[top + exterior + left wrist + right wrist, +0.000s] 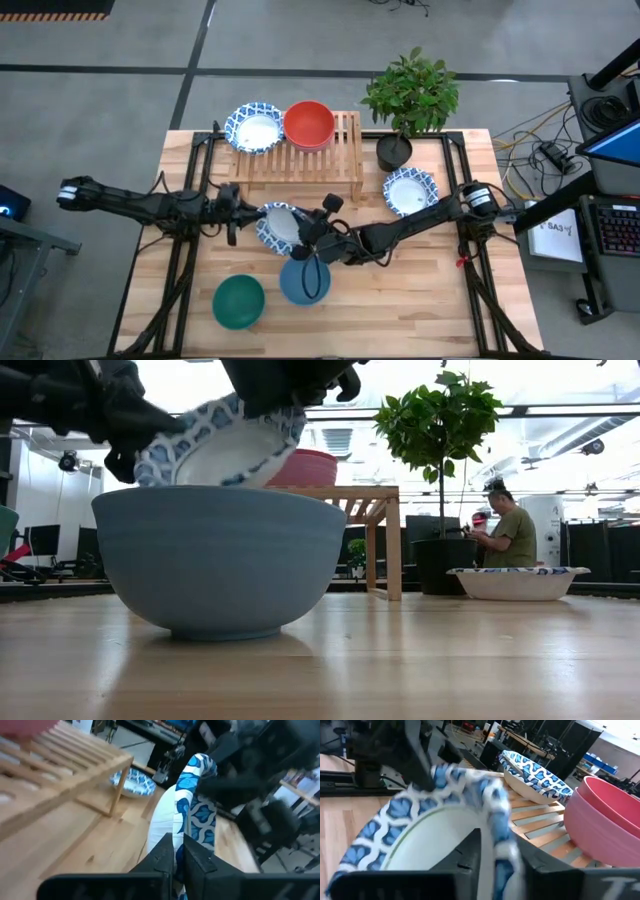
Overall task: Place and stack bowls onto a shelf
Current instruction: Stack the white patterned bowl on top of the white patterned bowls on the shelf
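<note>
Tabletop (pixel 420 290) of pale wood planks (office, seemingly, behind).

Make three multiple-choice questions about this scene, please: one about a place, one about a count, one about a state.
1. Where does the blue bowl stand?
A. on the shelf
B. on the table, beside the green bowl
C. inside the plant pot

2. How many bowl spots are taken on the shelf?
A. two
B. four
C. none

3. What is the state of the patterned bowl at the table's middle?
A. resting flat, untouched
B. lifted, with the left gripper and right gripper both on its rim
C. stacked in the red bowl

Answers: 1 B, the high view shows both bowls near the front edge. 2 A, a patterned bowl and the red bowl. 3 B, the low view shows it tilted in the air.
</note>
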